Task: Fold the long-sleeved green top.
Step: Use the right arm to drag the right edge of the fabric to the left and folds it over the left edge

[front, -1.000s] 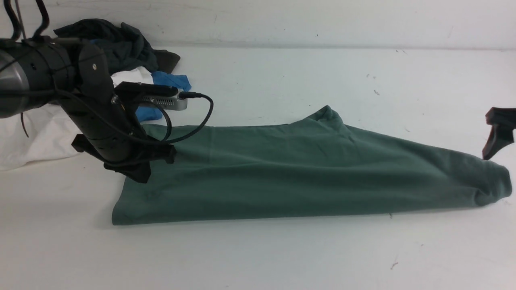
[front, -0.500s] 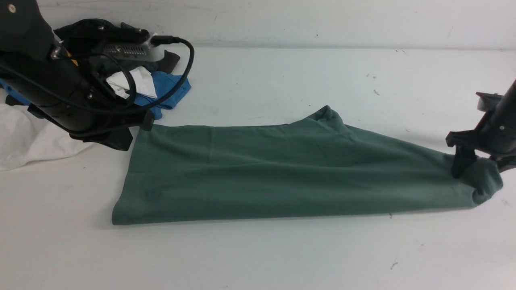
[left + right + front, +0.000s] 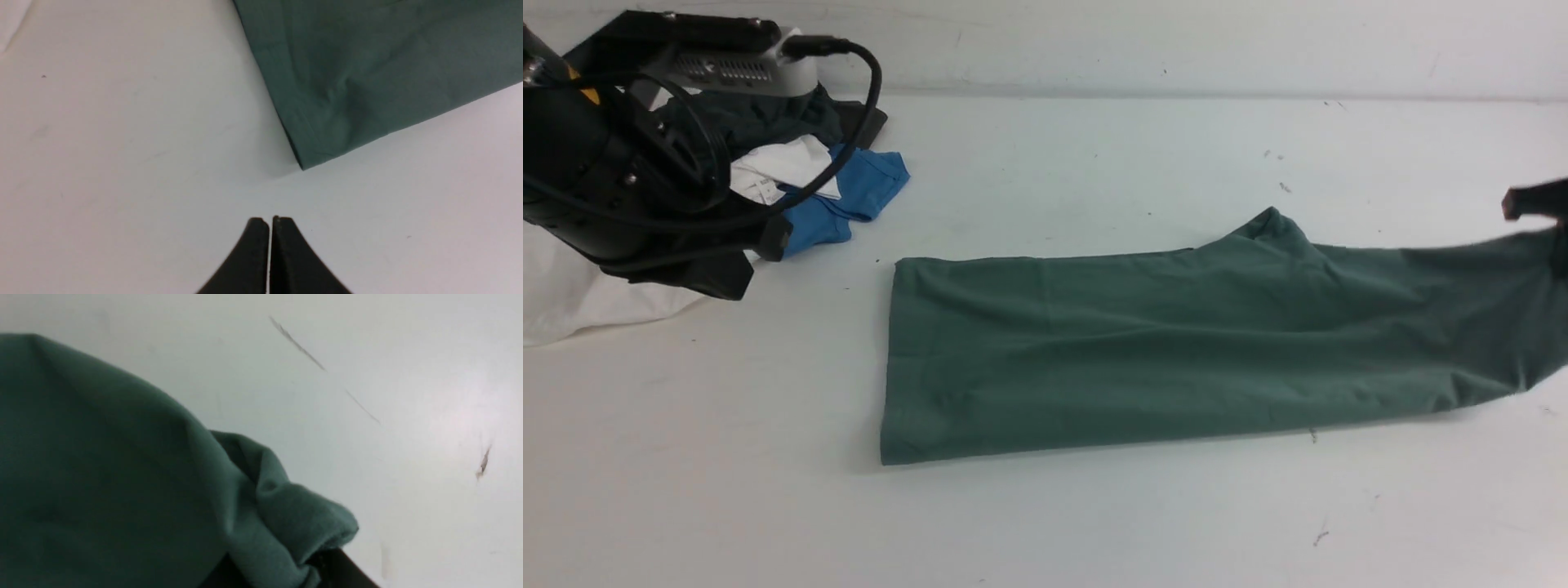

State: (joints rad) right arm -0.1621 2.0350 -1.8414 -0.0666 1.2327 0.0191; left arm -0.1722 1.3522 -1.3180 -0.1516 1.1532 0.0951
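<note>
The green long-sleeved top point(image 3: 1160, 343) lies folded into a long band across the white table, its right end lifted off the surface at the frame's right edge. My right gripper point(image 3: 1553, 220) is mostly out of frame there; in the right wrist view it is shut on a bunched end of the top point(image 3: 282, 522). My left gripper point(image 3: 269, 220) is shut and empty, above bare table short of the top's near left corner point(image 3: 314, 147). The left arm point(image 3: 629, 180) is raised at the far left. The logo and neck tag are hidden.
A pile of dark, white and blue garments point(image 3: 817, 180) lies at the back left, partly behind the left arm. A white cloth point(image 3: 572, 294) lies at the left edge. The wall runs along the table's far edge.
The right gripper closed on the top's right end and pulled it right and up; the whole top slid right. The left arm rose and drew back left, off the top.
</note>
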